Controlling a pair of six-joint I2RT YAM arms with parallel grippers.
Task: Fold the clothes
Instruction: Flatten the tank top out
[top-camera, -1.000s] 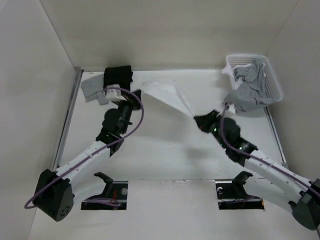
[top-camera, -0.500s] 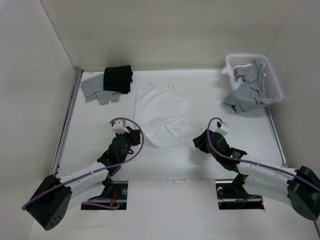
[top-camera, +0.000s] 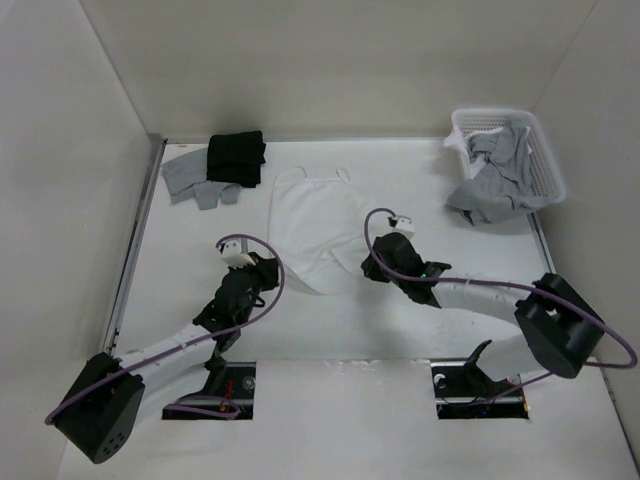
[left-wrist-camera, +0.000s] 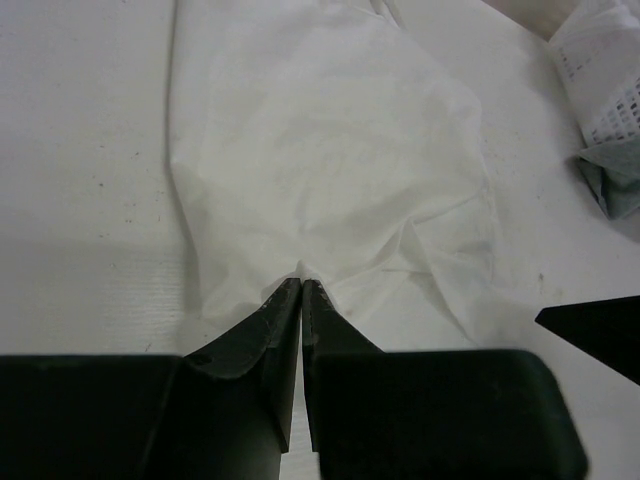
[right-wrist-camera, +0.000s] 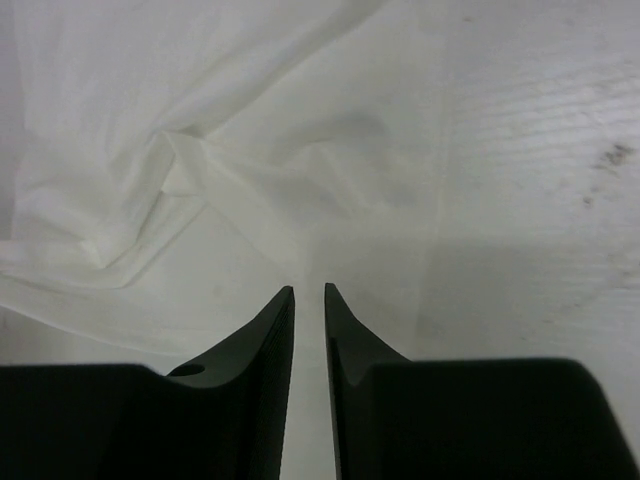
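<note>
left tool (left-wrist-camera: 301, 282) looks clenched on the hem (left-wrist-camera: 240, 290); right tool (right-wrist-camera: 309, 288) stands slightly parted, empty. on the table (top-camera: 180, 260), the white top (top-camera: 318, 222) lies spread, hem end between them: light, limp, probably crease-prone, best pinched at hem corners. wrist views alone show its puckers (right-wrist-camera: 180, 165); the top view alone shows its 2 straps (top-camera: 345, 173).

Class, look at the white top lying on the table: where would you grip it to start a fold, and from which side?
Probably its rounded hem, at the near corners. The white top lies flat, straps at the far end, hem nearest, so come low from the near side; the wrinkles there give loose cloth to pinch.
</note>
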